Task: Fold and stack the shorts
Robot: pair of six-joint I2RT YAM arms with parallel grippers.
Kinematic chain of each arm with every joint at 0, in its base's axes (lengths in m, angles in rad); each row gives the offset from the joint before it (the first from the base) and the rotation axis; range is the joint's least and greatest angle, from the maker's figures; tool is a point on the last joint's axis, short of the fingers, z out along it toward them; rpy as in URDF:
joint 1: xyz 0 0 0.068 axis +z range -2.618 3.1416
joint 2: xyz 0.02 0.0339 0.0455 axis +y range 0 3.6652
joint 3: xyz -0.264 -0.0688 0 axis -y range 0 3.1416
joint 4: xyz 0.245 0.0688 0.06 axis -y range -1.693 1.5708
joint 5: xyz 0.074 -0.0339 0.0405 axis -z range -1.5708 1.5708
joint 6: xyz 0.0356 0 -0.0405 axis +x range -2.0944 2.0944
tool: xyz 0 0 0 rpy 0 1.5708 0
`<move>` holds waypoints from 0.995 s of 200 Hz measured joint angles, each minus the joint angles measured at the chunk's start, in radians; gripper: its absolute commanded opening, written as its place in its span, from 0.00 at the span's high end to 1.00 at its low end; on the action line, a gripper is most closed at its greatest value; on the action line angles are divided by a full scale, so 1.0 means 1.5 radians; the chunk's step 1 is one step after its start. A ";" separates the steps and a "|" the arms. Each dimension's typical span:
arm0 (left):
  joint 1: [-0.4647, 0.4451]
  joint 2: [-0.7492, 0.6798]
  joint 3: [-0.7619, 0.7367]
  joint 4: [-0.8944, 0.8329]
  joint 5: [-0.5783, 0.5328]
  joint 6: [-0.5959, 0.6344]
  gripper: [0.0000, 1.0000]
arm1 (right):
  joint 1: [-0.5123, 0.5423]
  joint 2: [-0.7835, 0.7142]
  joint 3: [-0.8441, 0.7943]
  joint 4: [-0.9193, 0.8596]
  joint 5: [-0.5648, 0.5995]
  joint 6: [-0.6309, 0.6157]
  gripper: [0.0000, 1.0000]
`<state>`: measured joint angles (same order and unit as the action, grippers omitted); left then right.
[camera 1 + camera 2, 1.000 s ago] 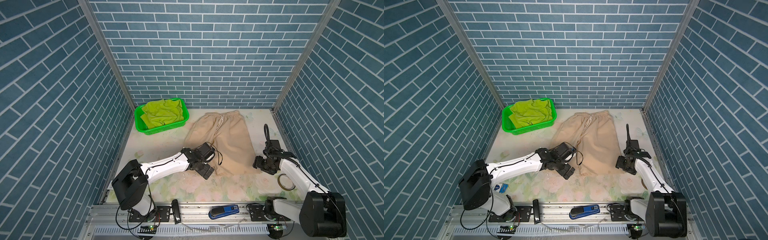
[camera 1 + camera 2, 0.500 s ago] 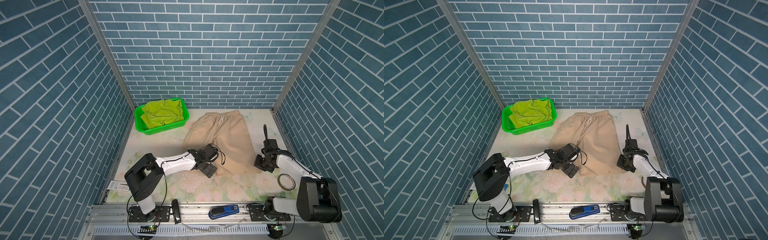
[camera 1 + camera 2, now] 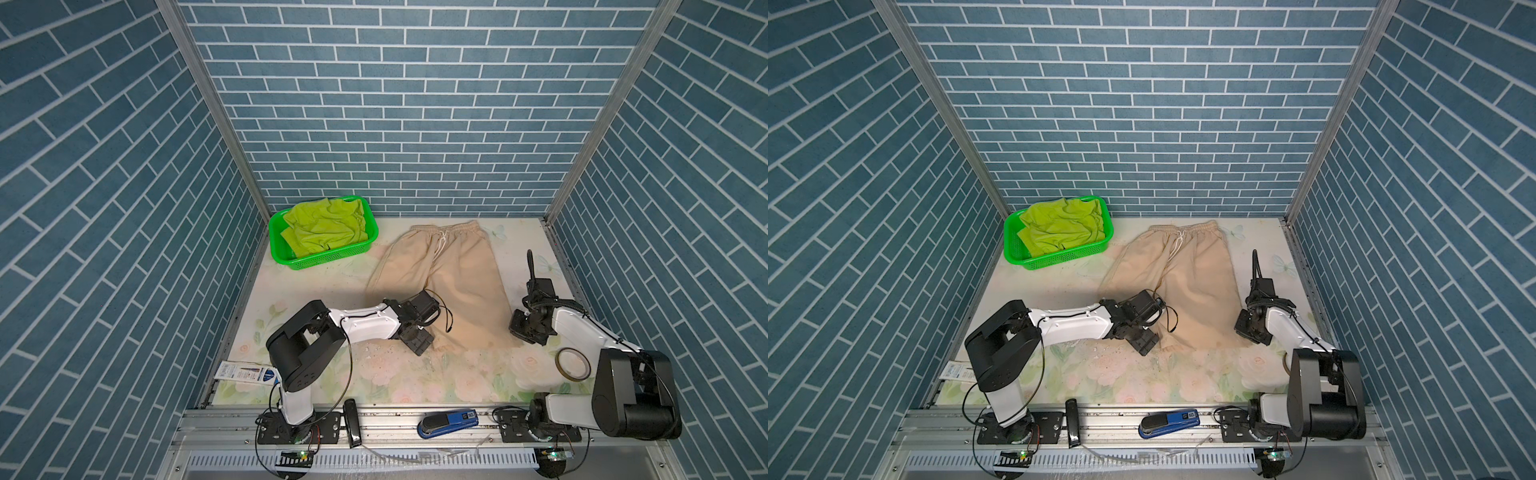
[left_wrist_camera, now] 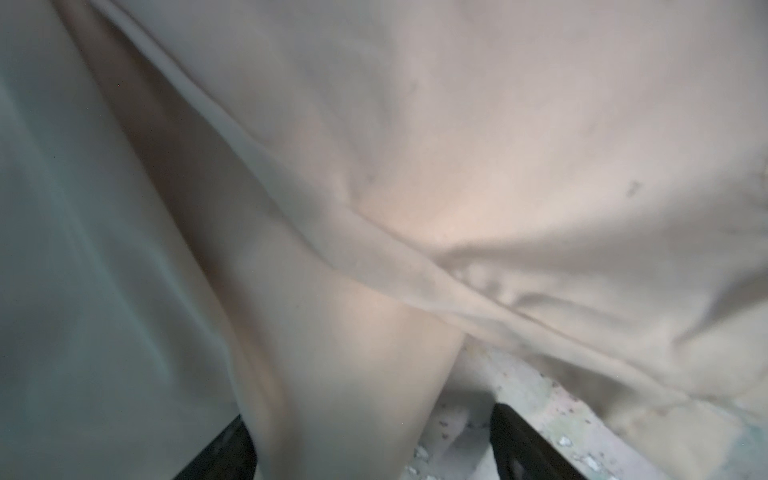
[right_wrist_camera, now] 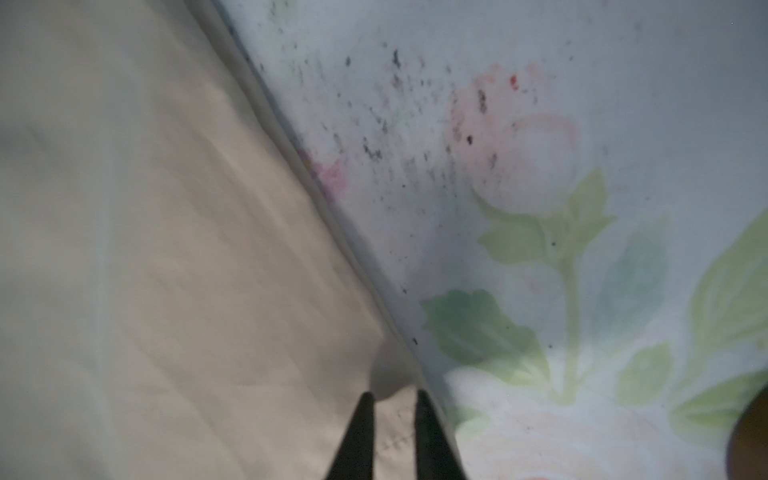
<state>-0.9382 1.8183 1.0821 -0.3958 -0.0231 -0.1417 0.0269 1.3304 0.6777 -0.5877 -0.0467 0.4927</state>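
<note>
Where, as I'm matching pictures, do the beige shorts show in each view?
In a top view: beige shorts lie mid-table, right of the basket.
In a top view: shorts, right of the basket.
Left wrist: shorts fill nearly everything.
Right wrist: shorts cover about half.
Shared landmark: flowered table cover.

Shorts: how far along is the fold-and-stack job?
Done: beige shorts lie spread out on the mat. In hand: left claw, open, straddles cloth at the near hem; right claw sits at a hem corner, grip unclear. Left: folding them, then lifting the lime green shorts from the basket, folding, stacking.
</note>
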 measured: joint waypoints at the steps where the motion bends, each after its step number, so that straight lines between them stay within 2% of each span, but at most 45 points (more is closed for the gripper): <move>1: 0.000 0.000 0.000 0.000 0.000 0.000 0.12 | 0.000 0.000 0.000 0.000 0.000 0.000 0.27; 14: 0.000 0.001 0.000 0.001 -0.002 0.000 0.11 | 0.000 -0.001 0.000 -0.003 0.005 -0.002 0.23; 35: 0.000 0.001 0.000 0.002 -0.005 0.001 0.11 | 0.000 -0.001 0.000 -0.004 0.012 -0.001 0.22; 53: 0.000 0.001 0.001 0.003 -0.008 0.003 0.20 | -0.002 0.006 0.000 -0.002 0.015 -0.001 0.24; 77: 0.003 0.001 0.001 0.004 -0.009 0.006 0.31 | -0.003 0.036 0.001 0.003 0.012 -0.003 0.34; 95: 0.005 0.004 0.004 0.004 -0.006 0.013 0.44 | -0.004 0.047 0.009 0.015 0.005 0.001 0.46; 112: 0.006 0.006 0.006 0.005 -0.001 0.012 0.53 | -0.004 0.055 0.012 0.028 -0.002 -0.002 0.68; 120: 0.006 0.006 0.006 0.005 0.001 0.014 0.61 | -0.004 0.059 0.014 0.031 -0.003 -0.003 0.80; 131: 0.006 0.006 0.007 0.004 0.004 0.015 0.73 | -0.005 0.067 0.019 0.036 -0.006 0.003 0.94; 137: 0.007 0.006 0.008 0.003 0.004 0.018 0.83 | -0.006 0.072 0.022 0.038 -0.010 0.003 1.00; 145: 0.008 0.006 0.011 0.001 0.007 0.016 1.00 | -0.007 0.080 0.028 0.038 -0.016 -0.001 1.00; 171: 0.009 0.006 0.024 -0.010 0.017 0.030 1.00 | -0.010 0.100 0.062 0.017 -0.012 -0.008 1.00; 199: 0.011 -0.010 0.030 -0.032 0.054 0.041 1.00 | -0.020 0.111 0.160 -0.041 0.031 -0.052 1.00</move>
<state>-0.9211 1.8030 1.1275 -0.4431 0.0574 -0.0807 -0.0029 1.4963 0.9173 -0.6491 -0.0010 0.4145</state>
